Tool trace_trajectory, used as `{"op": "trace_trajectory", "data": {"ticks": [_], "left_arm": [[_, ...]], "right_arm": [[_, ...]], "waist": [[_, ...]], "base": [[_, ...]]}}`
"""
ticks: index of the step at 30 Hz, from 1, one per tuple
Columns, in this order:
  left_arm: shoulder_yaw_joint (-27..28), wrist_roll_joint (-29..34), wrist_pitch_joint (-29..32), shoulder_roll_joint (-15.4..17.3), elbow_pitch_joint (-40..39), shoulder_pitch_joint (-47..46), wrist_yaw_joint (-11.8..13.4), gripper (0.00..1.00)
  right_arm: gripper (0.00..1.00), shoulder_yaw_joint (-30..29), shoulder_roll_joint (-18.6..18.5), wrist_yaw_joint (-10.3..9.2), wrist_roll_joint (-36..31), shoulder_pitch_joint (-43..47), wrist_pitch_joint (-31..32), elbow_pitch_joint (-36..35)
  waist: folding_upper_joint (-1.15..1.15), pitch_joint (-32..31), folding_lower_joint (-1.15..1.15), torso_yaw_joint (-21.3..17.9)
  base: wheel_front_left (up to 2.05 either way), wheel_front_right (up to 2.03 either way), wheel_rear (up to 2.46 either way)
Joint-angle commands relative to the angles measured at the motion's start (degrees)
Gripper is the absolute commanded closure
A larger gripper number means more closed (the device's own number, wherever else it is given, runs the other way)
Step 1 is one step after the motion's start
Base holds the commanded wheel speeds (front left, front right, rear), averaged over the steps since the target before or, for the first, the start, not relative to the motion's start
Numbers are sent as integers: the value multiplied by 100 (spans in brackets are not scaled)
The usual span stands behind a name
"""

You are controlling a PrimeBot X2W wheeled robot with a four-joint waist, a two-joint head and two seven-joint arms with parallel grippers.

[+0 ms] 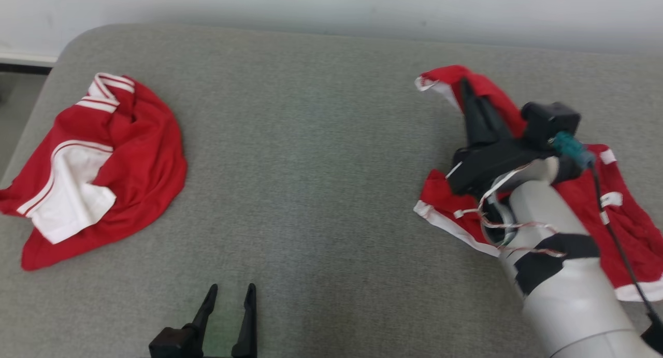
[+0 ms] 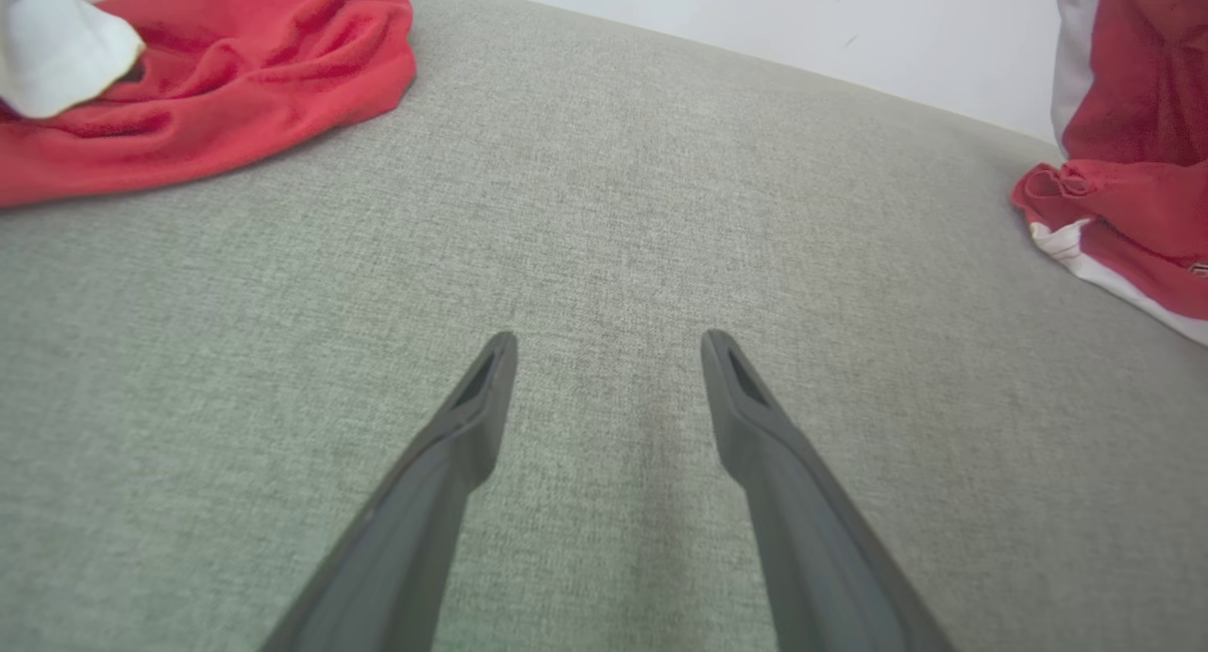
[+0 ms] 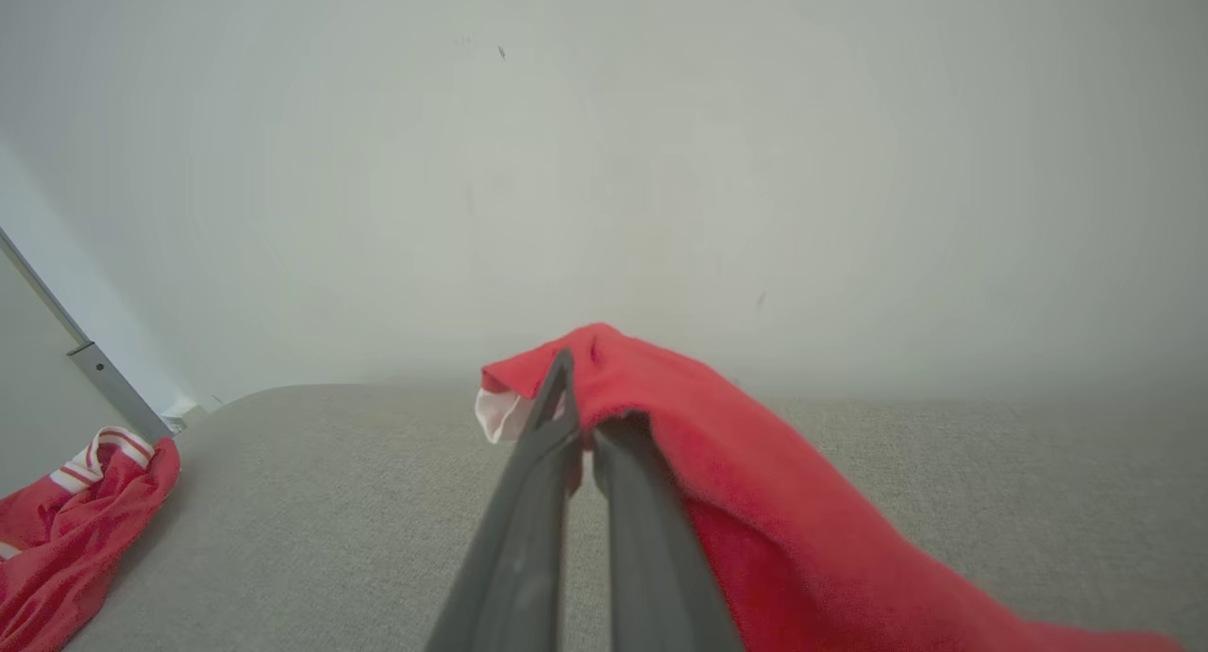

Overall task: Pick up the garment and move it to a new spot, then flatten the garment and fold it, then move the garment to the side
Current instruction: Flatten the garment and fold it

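A red garment with white trim (image 1: 616, 218) lies crumpled at the right of the grey cushion (image 1: 321, 156). My right gripper (image 1: 464, 84) is shut on one corner of it and holds that corner lifted off the surface. In the right wrist view the fingers (image 3: 543, 463) meet at the tip, with the red cloth (image 3: 755, 510) draped over the right one and a white hem beside them. My left gripper (image 1: 232, 287) hangs above the front of the cushion, open, with nothing between its fingers (image 2: 472, 426).
A second red garment with white panels and stripes (image 1: 103, 166) lies bunched at the cushion's left edge, also seen in the left wrist view as a red heap (image 2: 236, 67). A pale wall (image 1: 331, 5) runs behind the cushion. Bare grey fabric separates the two garments.
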Motion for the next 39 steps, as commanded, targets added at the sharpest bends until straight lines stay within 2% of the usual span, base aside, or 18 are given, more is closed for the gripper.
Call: {"op": "trace_trajectory", "data": {"ticks": [1,2,3,4,5,8,11,18,22,29,39], "left_arm": [[-57,-20,-19,-6,12,-63,-4,0],[-135,-5,-20,-6,27,-72,-18,0],[-186,1,-19,-7,34,-81,-23,0],[-215,-4,-20,-3,40,-82,-18,0],[-241,-8,-19,-2,45,-79,-9,0],[-240,-37,-19,-4,43,-19,33,0],[-119,-23,-19,-5,39,104,32,0],[31,63,-19,-6,5,188,-39,0],[44,111,-20,-4,-49,91,-73,0],[-31,153,-20,-3,-91,-19,-147,0],[-209,198,-20,-1,56,-386,-221,0]], "right_arm": [[100,-113,-62,-12,-140,-137,-1,181],[100,-211,-119,-12,-273,-247,0,366],[94,-389,-150,-12,-340,-345,0,600],[9,-566,-176,-12,-427,-433,0,883],[0,-680,-194,-12,-547,-536,-1,1038],[0,-970,-185,-12,-789,-697,-1,1227],[0,-919,-90,-12,-952,-511,-1,1113],[0,-279,-29,-12,-913,512,0,59],[0,-291,-108,-12,-786,1282,0,-715],[0,-838,-61,-12,-783,2596,0,-1630],[0,-1255,172,-12,-896,3366,-1,-1925]], "waist": [[-1,110,-1,306],[-1,127,-1,376],[-1,133,-1,436],[-1,133,-1,473],[-1,134,-1,500],[-1,85,-1,501],[-1,-10,-1,361],[-1,-260,-1,-213],[-1,-362,-1,-550],[-1,-472,-1,-1128],[-1,-340,-1,-1828]], "base": [[0,0,0],[0,0,0],[0,0,0],[0,0,0],[0,0,0],[0,0,0],[0,0,0],[0,0,0],[0,0,0],[0,0,0],[0,0,0]]}}
